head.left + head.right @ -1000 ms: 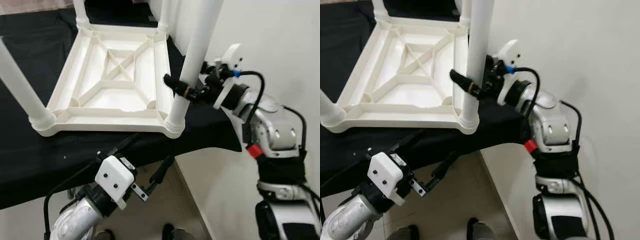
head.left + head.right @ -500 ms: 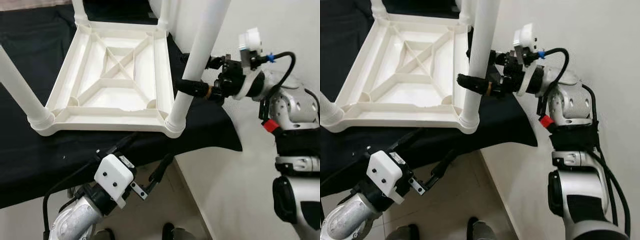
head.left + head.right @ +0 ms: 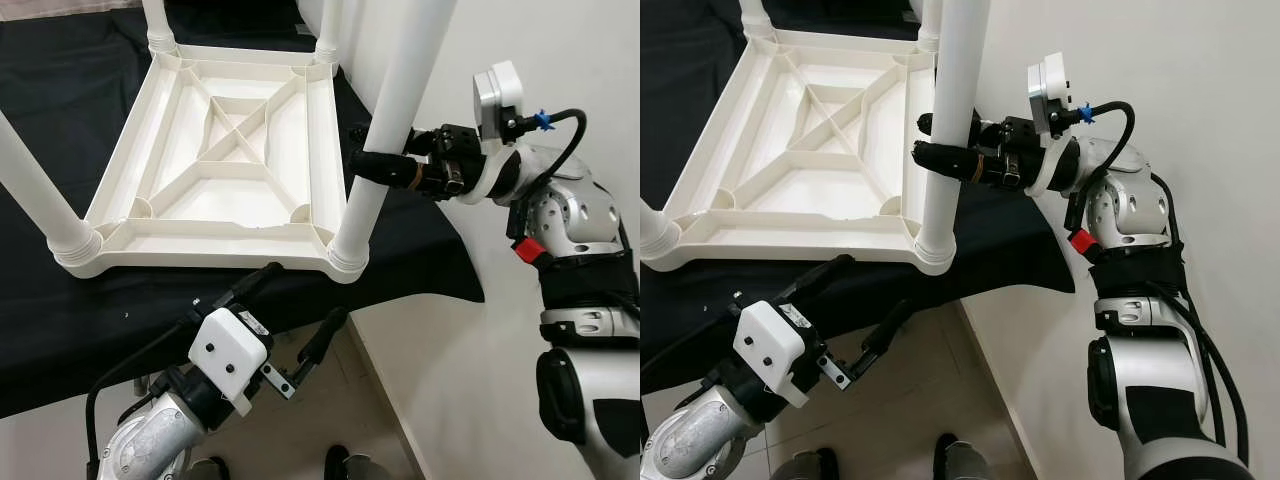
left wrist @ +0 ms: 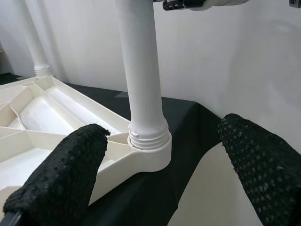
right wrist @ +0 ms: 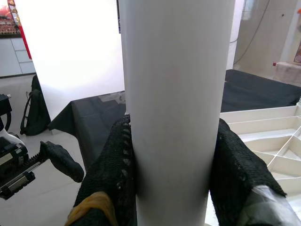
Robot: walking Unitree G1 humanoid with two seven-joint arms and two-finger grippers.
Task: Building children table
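Currently the right hand (image 3: 940, 140) clamps the table leg (image 3: 945, 150); left hand (image 3: 305, 345) apart — a sideways pull risks unseating it.

Even, bright indoor light; the head views are sharp, with soft shadows inside the upturned white table (image 3: 225, 170). In the right wrist view a white wall (image 5: 70, 47) glares, overexposed, and the nearby black fingers (image 5: 113, 179) look soft.

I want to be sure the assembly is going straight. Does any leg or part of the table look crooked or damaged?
Nothing stands out. The upturned white table top lies flat on the black cloth, and the near-corner leg stands upright in its socket with the right gripper closed around it. No cracks show.
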